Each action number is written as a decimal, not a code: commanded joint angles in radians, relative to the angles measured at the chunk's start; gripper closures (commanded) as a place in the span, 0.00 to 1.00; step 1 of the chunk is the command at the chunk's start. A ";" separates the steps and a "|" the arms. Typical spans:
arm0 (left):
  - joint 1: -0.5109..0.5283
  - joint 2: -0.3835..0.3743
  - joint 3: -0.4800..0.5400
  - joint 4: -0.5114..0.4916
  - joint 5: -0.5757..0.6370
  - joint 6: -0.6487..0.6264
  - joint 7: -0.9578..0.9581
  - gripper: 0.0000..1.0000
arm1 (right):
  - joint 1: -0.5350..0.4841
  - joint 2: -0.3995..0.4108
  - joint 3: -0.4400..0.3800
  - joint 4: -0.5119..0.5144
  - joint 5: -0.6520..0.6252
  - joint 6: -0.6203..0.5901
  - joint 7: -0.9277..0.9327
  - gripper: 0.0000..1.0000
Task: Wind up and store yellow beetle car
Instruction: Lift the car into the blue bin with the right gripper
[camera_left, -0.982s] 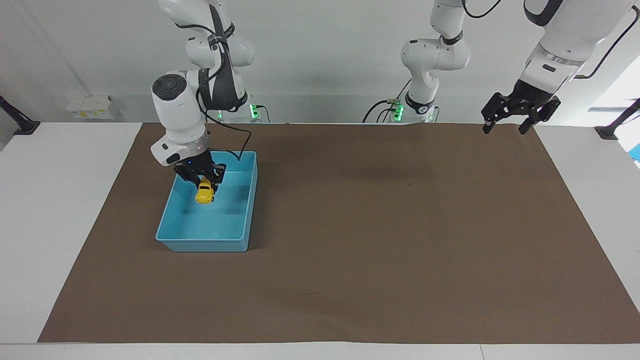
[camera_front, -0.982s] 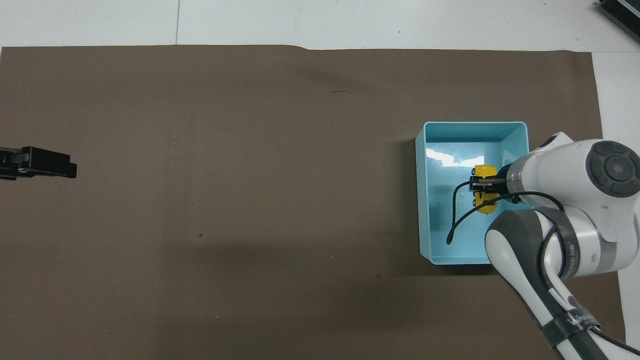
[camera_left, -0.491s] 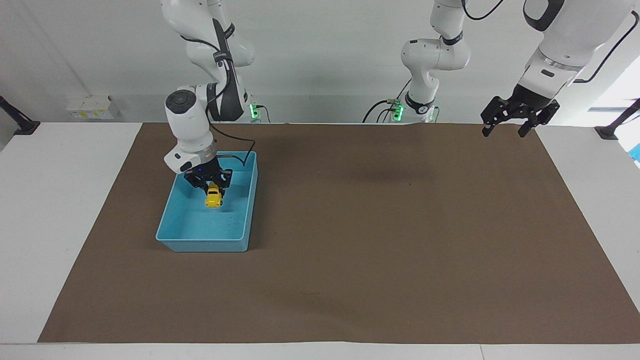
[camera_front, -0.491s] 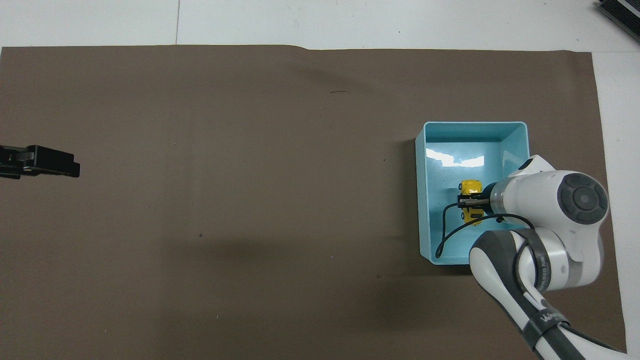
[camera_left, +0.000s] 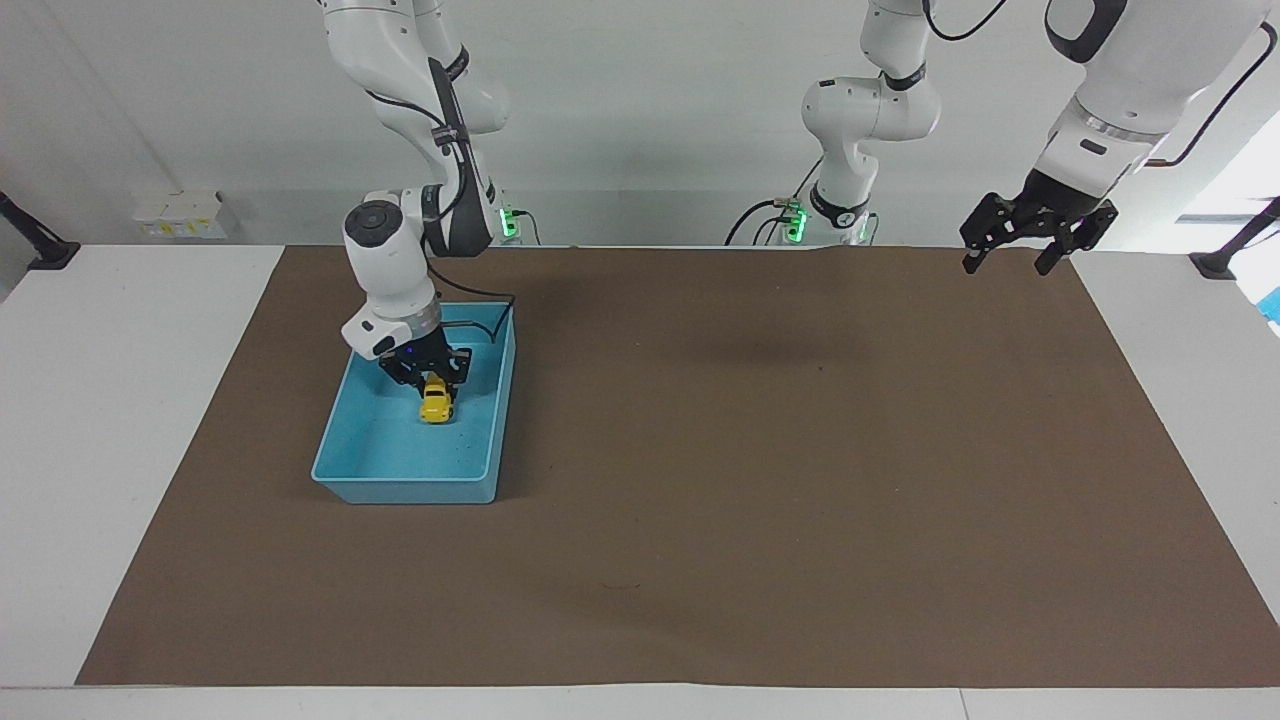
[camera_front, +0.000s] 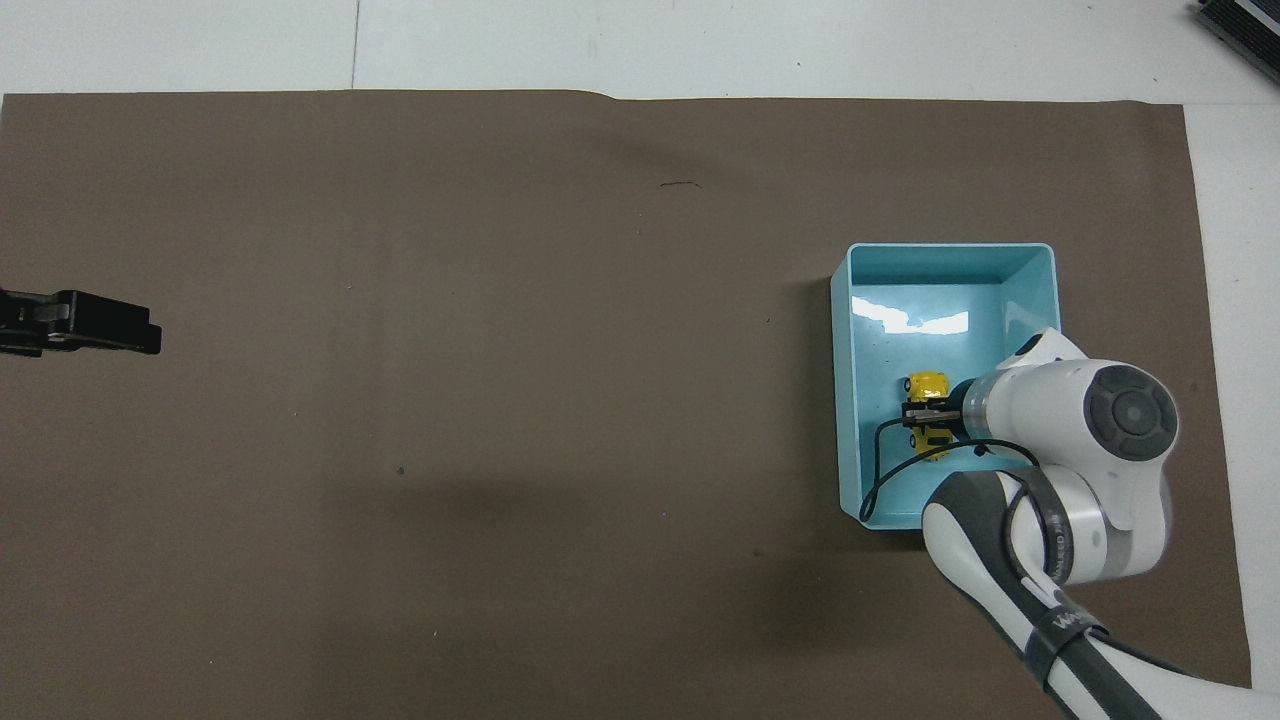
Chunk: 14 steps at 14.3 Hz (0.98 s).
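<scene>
The yellow beetle car (camera_left: 437, 406) (camera_front: 927, 384) is low inside the light blue bin (camera_left: 400, 492) (camera_front: 843, 400), at or just above its floor. My right gripper (camera_left: 432, 384) (camera_front: 931, 421) reaches down into the bin and is shut on the car. My left gripper (camera_left: 1008, 263) (camera_front: 90, 323) hangs open with nothing in it, high over the middle of the brown mat's edge at the left arm's end. That arm waits.
A brown mat (camera_left: 700, 480) covers most of the white table. The bin stands on it toward the right arm's end. The right arm's black cable (camera_front: 885, 470) loops down into the bin beside the car.
My right gripper has gone lower into the bin with the car and shifted a little toward the robots. The left gripper has hardly moved.
</scene>
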 joint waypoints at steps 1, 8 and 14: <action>0.017 0.002 -0.009 0.025 0.012 -0.013 0.007 0.00 | -0.016 0.001 0.010 -0.012 0.032 0.017 -0.038 0.38; 0.016 0.000 -0.009 0.022 0.012 -0.019 0.007 0.00 | -0.016 -0.024 0.010 0.079 0.034 -0.118 -0.032 0.00; 0.017 0.000 -0.009 0.022 0.012 -0.019 0.007 0.00 | -0.025 -0.005 0.007 0.349 0.029 -0.418 -0.009 0.00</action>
